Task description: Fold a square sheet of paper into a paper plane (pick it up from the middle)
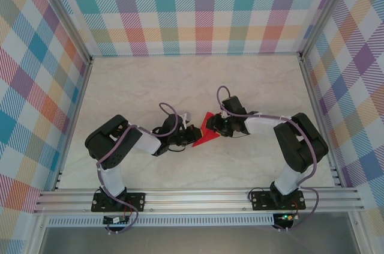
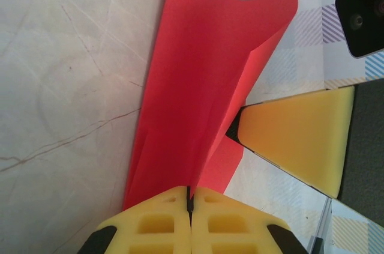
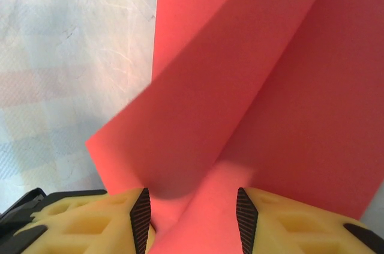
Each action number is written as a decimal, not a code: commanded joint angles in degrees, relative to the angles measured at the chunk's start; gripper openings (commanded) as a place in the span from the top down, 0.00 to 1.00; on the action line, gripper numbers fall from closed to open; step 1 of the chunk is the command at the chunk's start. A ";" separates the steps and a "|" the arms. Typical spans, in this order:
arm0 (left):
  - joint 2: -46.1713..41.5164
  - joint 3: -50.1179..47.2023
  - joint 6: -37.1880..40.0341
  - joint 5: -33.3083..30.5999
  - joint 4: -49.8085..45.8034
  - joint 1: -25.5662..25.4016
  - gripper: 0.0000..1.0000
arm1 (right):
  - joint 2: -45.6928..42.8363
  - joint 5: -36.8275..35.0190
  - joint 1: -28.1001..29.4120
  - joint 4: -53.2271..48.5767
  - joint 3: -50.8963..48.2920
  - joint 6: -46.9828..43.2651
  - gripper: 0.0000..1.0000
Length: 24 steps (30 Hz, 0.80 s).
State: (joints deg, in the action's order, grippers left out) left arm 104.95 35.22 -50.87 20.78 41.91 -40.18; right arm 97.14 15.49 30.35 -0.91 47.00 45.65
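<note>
The red sheet of paper (image 1: 207,136) is on the table, between the two grippers and folded along a crease. My left gripper (image 2: 192,197) is shut on its narrow end, and the paper (image 2: 204,86) fans out away from the pads. My right gripper (image 3: 193,218) has its jaws apart, with a curved flap of the paper (image 3: 252,86) lying loosely in the gap. In the left wrist view, a yellow finger of the right gripper (image 2: 297,137) sits against the paper's right edge. From above, the left gripper (image 1: 195,134) and right gripper (image 1: 215,127) face each other at mid-table.
The pale marble-look table (image 1: 150,86) is enclosed by checked walls with aluminium posts at the corners. A metal rail (image 1: 192,197) runs along the near edge at the arm bases.
</note>
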 commanded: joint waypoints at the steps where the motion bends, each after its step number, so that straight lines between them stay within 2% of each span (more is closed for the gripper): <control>1: 0.52 1.34 -1.37 1.54 -0.46 0.76 0.94 | 1.02 -0.29 -0.47 -0.31 1.60 0.56 0.55; 8: -0.39 1.25 -1.86 2.14 -0.68 0.94 0.90 | 1.87 -1.98 -0.47 -2.11 2.13 1.11 0.56; 12: -1.78 1.17 -0.88 2.52 -1.96 1.07 0.80 | 2.87 -3.27 -0.47 -3.91 2.48 2.13 0.57; 16: -4.53 0.81 2.62 1.51 -6.27 1.14 0.72 | 3.88 -4.69 -0.47 -5.99 3.43 3.49 0.56; 24: -9.92 -0.36 14.41 1.04 -12.98 1.16 0.67 | 4.99 -5.49 -0.47 -7.79 4.00 5.24 0.56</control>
State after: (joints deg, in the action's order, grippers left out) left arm 97.14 35.51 -43.00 21.87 32.53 -39.59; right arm 99.83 13.10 30.35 -5.08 50.54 49.63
